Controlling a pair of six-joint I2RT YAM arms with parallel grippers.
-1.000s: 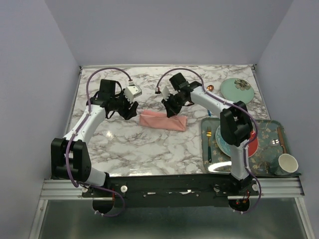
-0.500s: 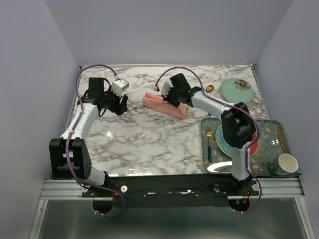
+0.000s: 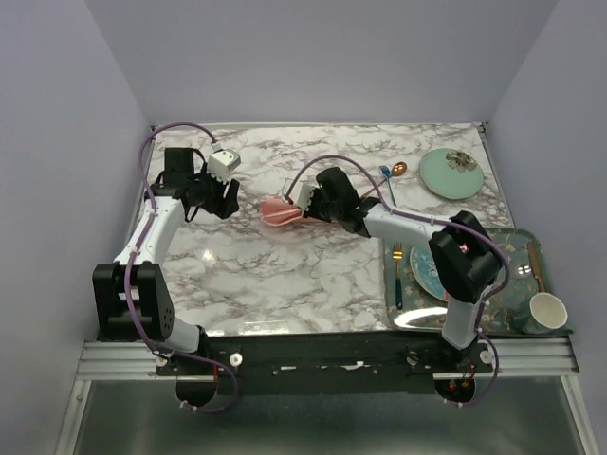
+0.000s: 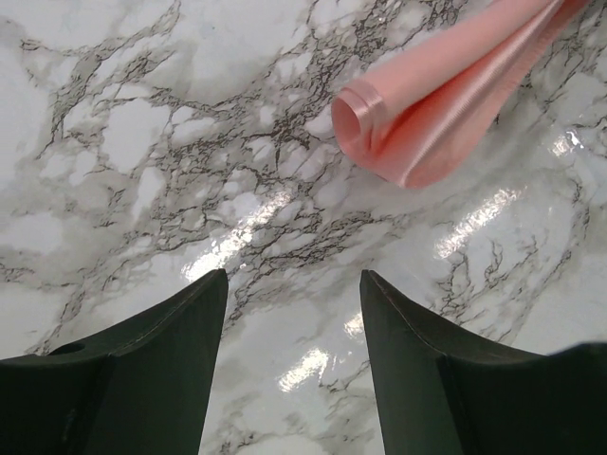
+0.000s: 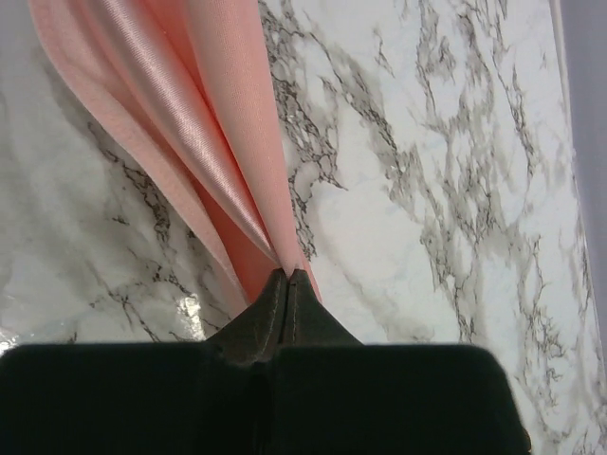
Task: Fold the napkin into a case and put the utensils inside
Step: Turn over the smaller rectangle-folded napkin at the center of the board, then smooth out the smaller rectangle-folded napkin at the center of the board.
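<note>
The napkin (image 3: 278,213) is a folded, salmon-pink satin strip near the middle of the marble table. My right gripper (image 3: 296,209) is shut on one end of it. In the right wrist view the jaws (image 5: 287,276) pinch the layers, and the napkin (image 5: 180,104) fans away from them. My left gripper (image 3: 226,199) hovers to its left, open and empty. In the left wrist view the gripper (image 4: 292,280) is over bare marble, with the napkin's looped end (image 4: 427,114) ahead and to the right. A copper spoon (image 3: 399,169) and a small blue fork (image 3: 387,180) lie at the back right.
A pale green dish (image 3: 451,172) sits at the back right. A patterned tray (image 3: 524,245) at the near right carries plates, a teal-handled fork (image 3: 396,277) and a white cup (image 3: 547,311). Walls close in the table's sides and back.
My right gripper has carried the napkin towards the back, then forward and left, uncovering the blue fork. The left arm has drawn back to the left, still open.
</note>
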